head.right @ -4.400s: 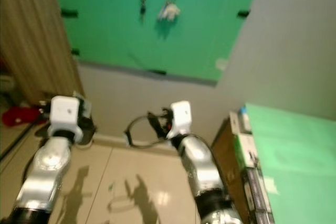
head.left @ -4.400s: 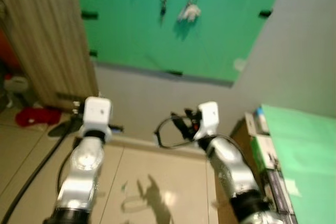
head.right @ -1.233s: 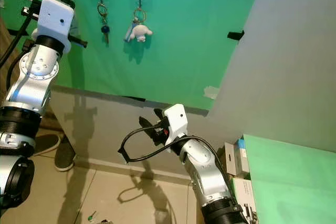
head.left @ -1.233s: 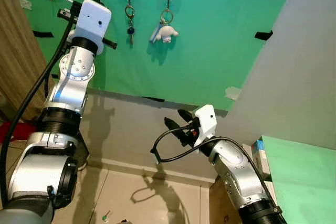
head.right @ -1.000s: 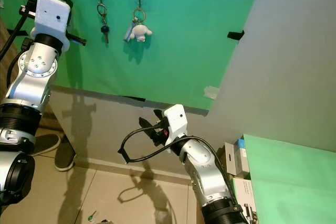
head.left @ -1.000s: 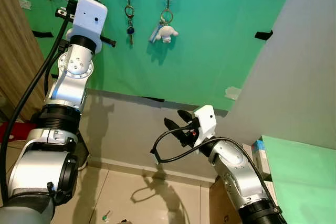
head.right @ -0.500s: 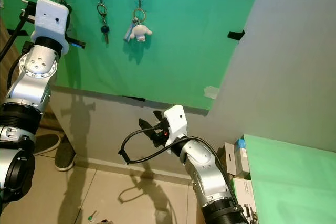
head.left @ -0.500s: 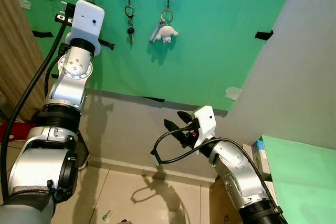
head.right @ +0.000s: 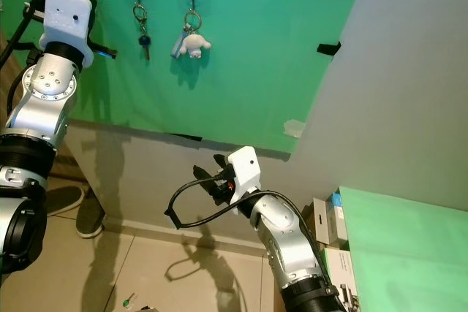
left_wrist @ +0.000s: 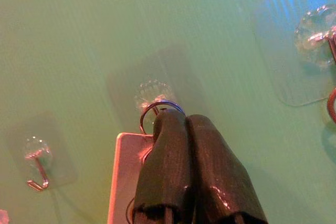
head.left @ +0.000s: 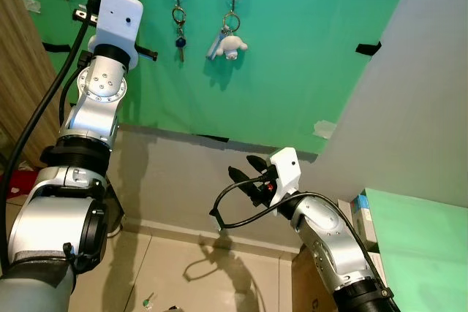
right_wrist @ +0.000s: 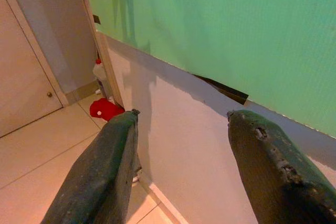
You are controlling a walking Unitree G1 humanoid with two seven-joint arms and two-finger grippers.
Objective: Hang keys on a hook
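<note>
**Key ring raised to the wall hook**

Right gripper (right_wrist: 181, 145) hangs low, fingers spread. Farther off, left gripper (left_wrist: 181, 121) pinches a key ring (left_wrist: 157, 109) with flat tag (left_wrist: 126, 177) trailing below, ring topmost, at the clear adhesive hook (left_wrist: 152, 92) on the green wall (head.left: 292, 56).

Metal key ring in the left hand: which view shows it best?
The left wrist view: the thin metal key ring sits at the shut fingertips of the left hand, against a clear adhesive hook. In both eye views the wrist hides it.
</note>
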